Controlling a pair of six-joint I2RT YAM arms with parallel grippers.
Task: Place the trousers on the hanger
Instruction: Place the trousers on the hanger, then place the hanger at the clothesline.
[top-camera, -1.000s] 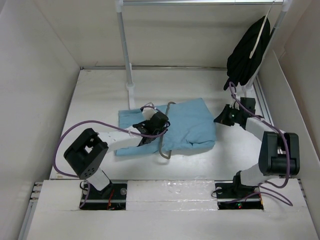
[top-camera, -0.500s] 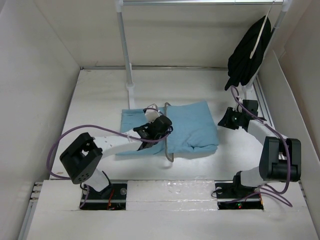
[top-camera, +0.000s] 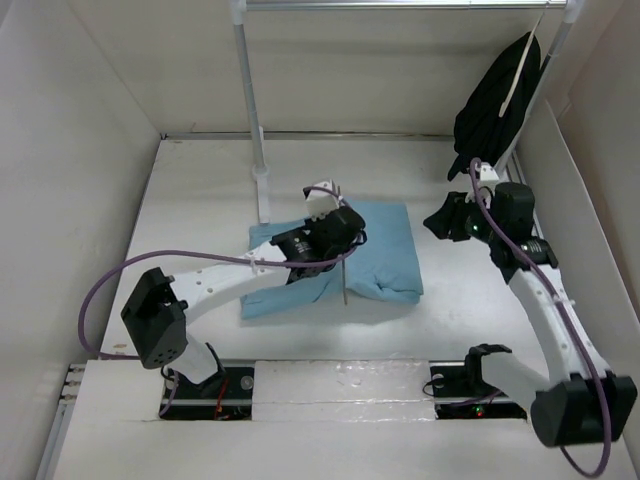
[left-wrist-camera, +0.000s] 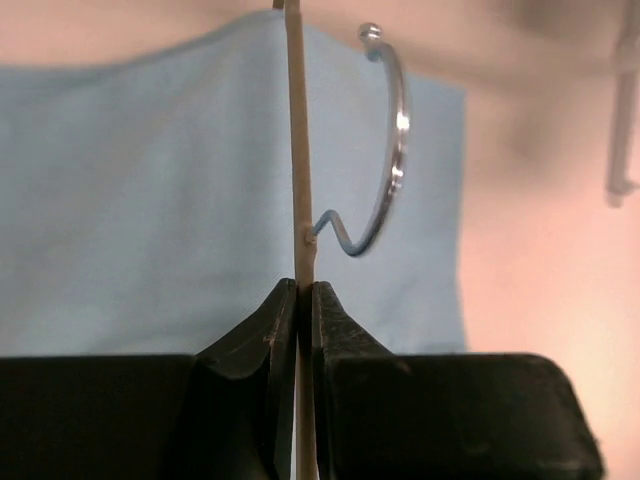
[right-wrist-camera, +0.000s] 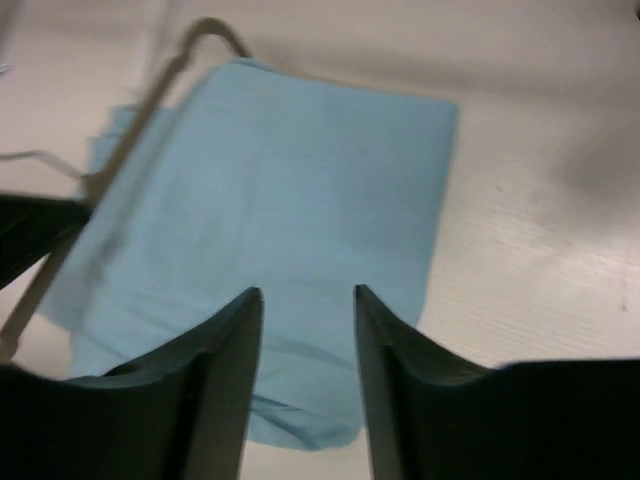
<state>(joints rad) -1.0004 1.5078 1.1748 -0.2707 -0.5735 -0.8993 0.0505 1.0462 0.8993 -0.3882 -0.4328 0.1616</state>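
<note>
At table centre, left gripper (left-wrist-camera: 304, 292) jaws are clenched on the thin shaft of the hanger (left-wrist-camera: 297, 150), just below its wire hook (left-wrist-camera: 393, 150). The hanger sits over the trousers (top-camera: 385, 255), which lie folded on the table (top-camera: 200, 190). Can't tell if the cloth is threaded through. Right gripper (right-wrist-camera: 307, 300) jaws are apart with nothing between, right of the trousers and below the black garment (top-camera: 495, 110).
</note>
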